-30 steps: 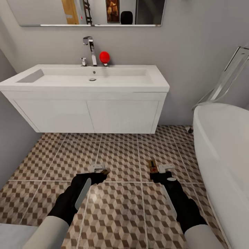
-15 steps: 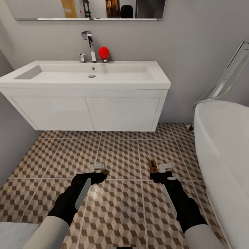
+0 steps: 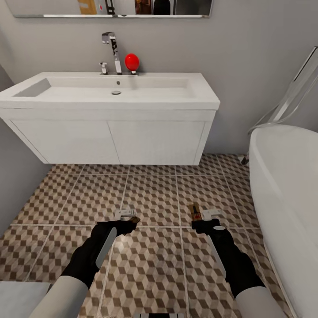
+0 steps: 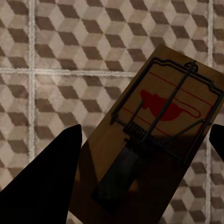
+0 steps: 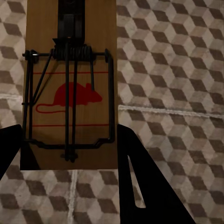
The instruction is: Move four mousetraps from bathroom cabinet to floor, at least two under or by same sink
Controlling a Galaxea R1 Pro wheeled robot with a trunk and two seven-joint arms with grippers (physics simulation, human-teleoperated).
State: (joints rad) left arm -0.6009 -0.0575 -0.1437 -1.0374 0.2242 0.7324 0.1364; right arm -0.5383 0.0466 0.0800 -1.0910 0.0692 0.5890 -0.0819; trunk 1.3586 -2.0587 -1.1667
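Note:
I hold one mousetrap in each hand above the cube-patterned bathroom floor (image 3: 150, 194). My left gripper (image 3: 128, 218) is shut on a brown wooden mousetrap (image 4: 154, 140) with dark wire and a red mouse print. My right gripper (image 3: 201, 218) is shut on a second mousetrap (image 5: 70, 88), seen in the head view as a small brown board (image 3: 194, 212). The left one shows there as a thin brown edge (image 3: 134, 219). Ahead stands the white sink (image 3: 110, 90) with its chrome tap (image 3: 112, 51) on a two-door vanity (image 3: 115, 141). Both grippers hover about one tile short of it.
A white oval bathtub (image 3: 287, 185) fills the right side, with a chrome frame (image 3: 291, 95) leaning behind it. A red ball-shaped object (image 3: 131, 62) sits by the tap. A grey wall (image 3: 13, 185) closes the left side. A mirror (image 3: 110, 8) hangs above.
The whole view has shifted: the sink and mirror sit higher in the picture and slightly larger, so the camera has moved. Both grippers keep their mousetraps in the same pose.

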